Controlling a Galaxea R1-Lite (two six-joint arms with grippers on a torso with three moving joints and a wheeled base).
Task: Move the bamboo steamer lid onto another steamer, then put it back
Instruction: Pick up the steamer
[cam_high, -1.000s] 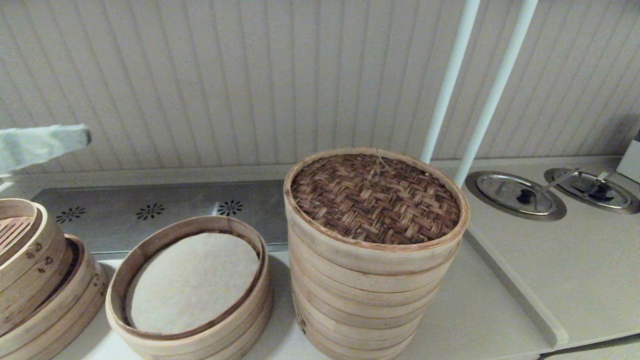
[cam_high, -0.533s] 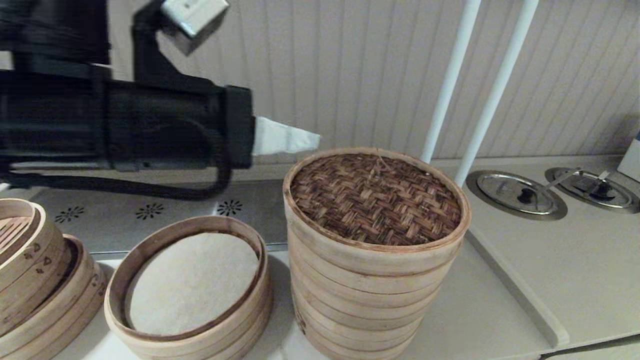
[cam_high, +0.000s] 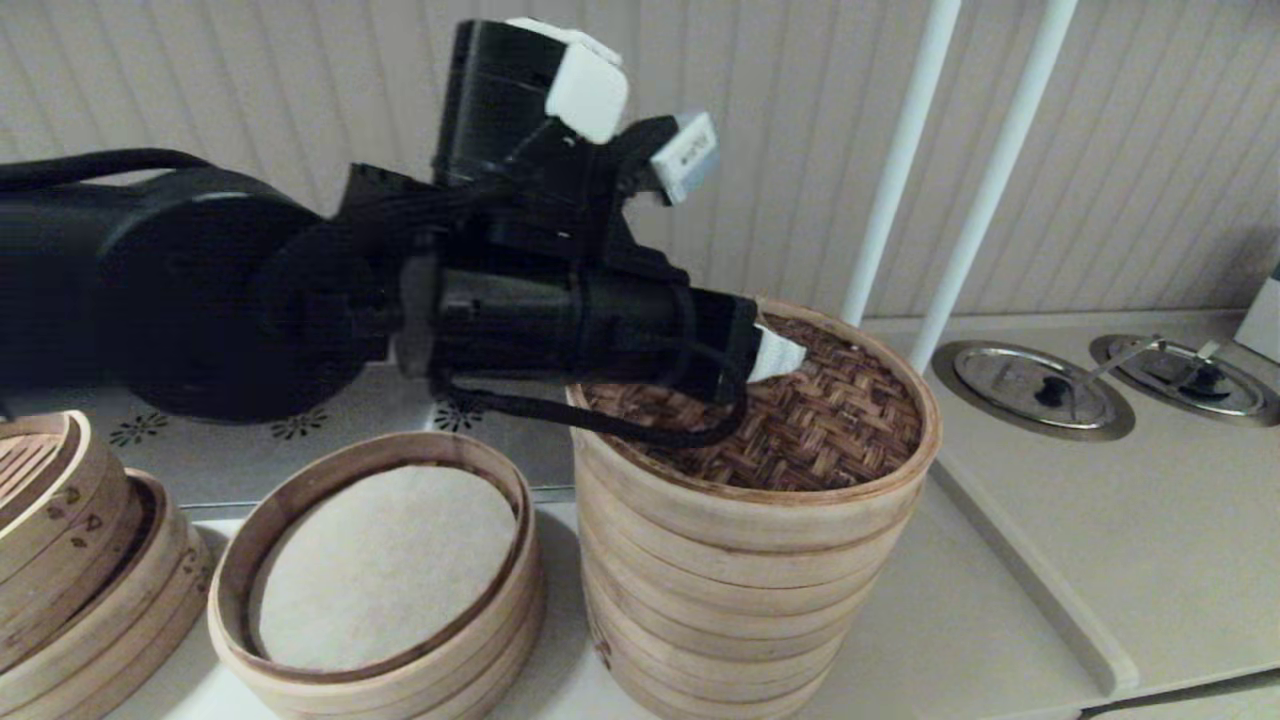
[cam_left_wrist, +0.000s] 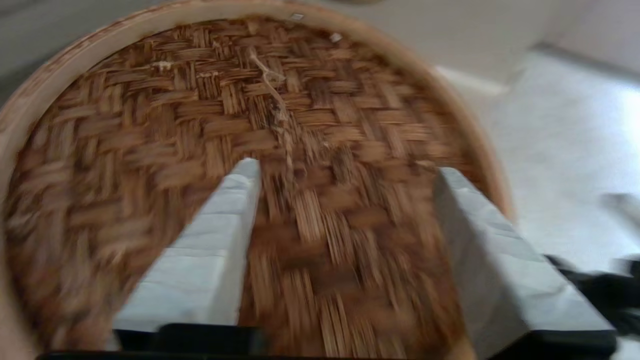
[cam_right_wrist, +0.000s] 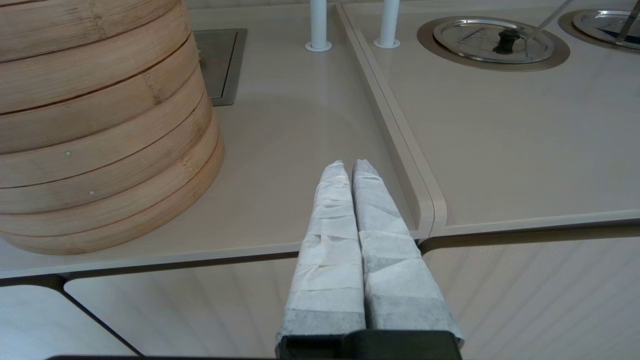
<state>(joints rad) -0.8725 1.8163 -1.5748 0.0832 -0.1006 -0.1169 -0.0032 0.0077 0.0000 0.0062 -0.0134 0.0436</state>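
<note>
- My left pincer (cam_high: 790, 352) reaches in over the bamboo steamer lid (cam_high: 830, 420), its two white-wrapped fingers (cam_left_wrist: 210, 240) spread wide just above the woven top; in the left wrist view a loose cord (cam_left_wrist: 272, 95) lies on the weave ahead of them.
- The lid sits on top of the tall steamer (cam_high: 720, 600) — a stack of pale rings, standing on the bench (cam_high: 950, 620) near the middle.
- My right pincer (cam_right_wrist: 348, 167) hangs low at the front edge of the bench, beside that tall stack, with its two wrapped fingers pressed together on nothing.
- I count three steamer groups: the tall one, one short steamer (cam_high: 380, 570) with a whitish liner just to its left, lidless, and a marked stack (cam_high: 80, 570) at the far left with small dark marks on its side.
- Two white poles (cam_high: 960, 180) rise behind the tall stack.
- Two round steel lids (cam_high: 1030, 385) sit set into the bench on the right.
- A steel panel (cam_high: 300, 430) with three flower-shaped cut-outs lies along the back, behind the short steamer.
- The bench is pale beige and smooth — a raised seam divides it; behind it the wall (cam_high: 1150, 150) is pale, ribbed vertical panelling.
</note>
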